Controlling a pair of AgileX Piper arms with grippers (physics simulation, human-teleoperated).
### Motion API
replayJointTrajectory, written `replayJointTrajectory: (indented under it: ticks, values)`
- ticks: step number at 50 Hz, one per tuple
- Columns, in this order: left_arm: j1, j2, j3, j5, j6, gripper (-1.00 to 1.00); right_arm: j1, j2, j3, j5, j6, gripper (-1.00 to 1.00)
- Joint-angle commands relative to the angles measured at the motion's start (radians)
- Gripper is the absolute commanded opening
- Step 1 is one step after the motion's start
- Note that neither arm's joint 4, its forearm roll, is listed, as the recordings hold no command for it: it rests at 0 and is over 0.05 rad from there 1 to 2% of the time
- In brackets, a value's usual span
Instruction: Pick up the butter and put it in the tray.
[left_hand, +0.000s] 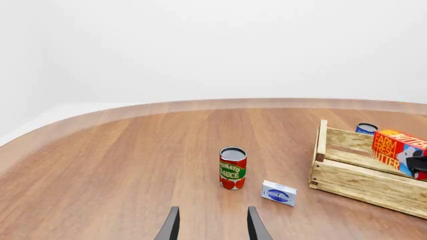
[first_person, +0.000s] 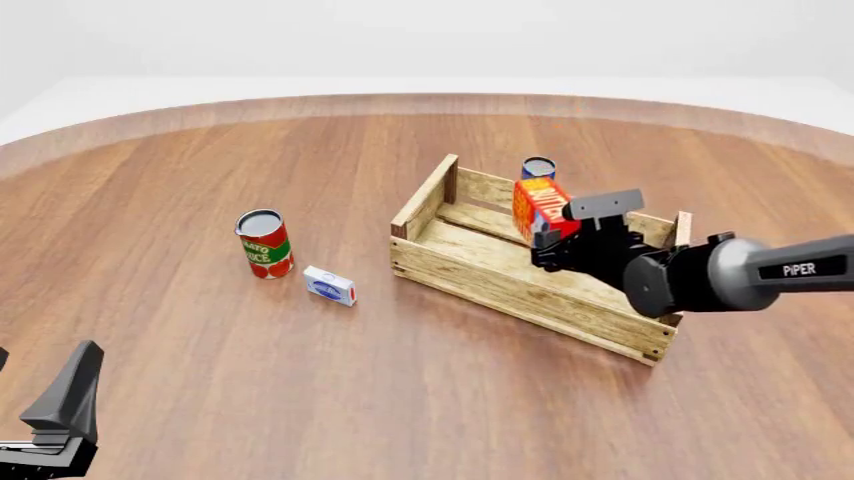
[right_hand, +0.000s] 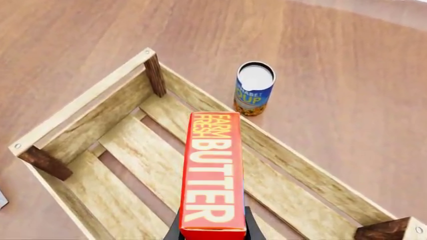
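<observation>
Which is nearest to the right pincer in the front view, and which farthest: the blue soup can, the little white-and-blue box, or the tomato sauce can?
Measured from the right pincer, which holds the butter over the tray:
1. Blue soup can, just beyond the tray's far wall.
2. White-and-blue box, on the table left of the tray.
3. Tomato sauce can, farther left still.

The butter (first_person: 541, 211) hangs above the tray (first_person: 494, 281), which sits right of the tomato sauce can (first_person: 264, 243) and small box (first_person: 328, 286); a soup can (first_person: 538, 168) stands just behind the tray
</observation>
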Motion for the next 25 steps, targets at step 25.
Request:
replayJointTrajectory:
  ticks: [25]
  values:
    - [0.000, 0.000, 0.000, 0.000, 0.000, 1.00, -0.004, 0.011, -0.021, 0.002, 0.021, -1.00]
